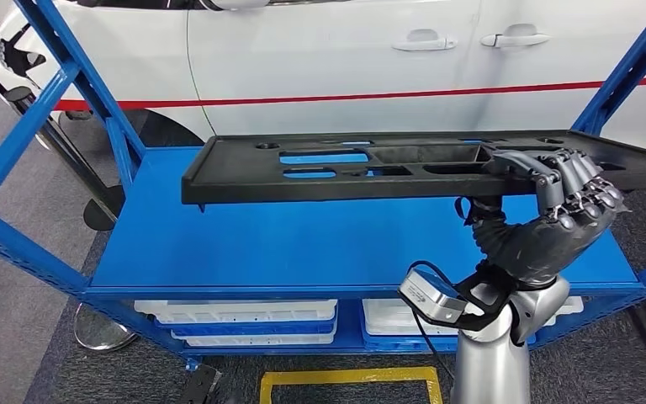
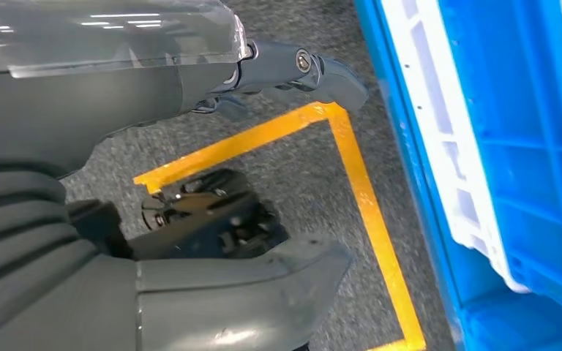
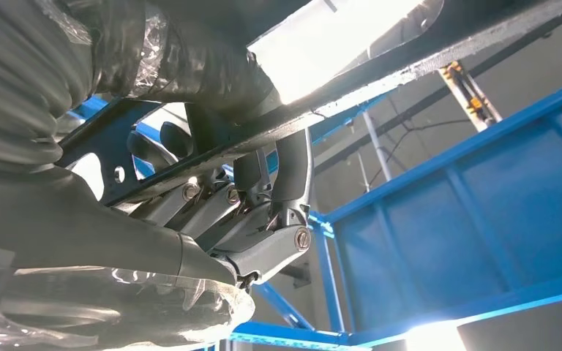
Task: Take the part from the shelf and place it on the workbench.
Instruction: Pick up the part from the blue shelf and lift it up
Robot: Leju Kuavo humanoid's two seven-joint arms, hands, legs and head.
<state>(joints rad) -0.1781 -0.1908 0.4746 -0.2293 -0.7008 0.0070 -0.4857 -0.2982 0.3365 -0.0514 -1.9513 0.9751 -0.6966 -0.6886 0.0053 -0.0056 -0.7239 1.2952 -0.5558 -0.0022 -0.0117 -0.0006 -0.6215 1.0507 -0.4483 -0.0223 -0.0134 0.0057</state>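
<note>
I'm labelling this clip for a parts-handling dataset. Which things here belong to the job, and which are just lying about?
Belongs to the job:
- black part, lifted above the shelf
- blue shelf
- right robot hand, gripping the part's near edge

Just lying about:
- white and blue bins on the lower level
- white car behind
- yellow floor tape

No legible text, labels, brand marks, numbers or signs in any view.
</note>
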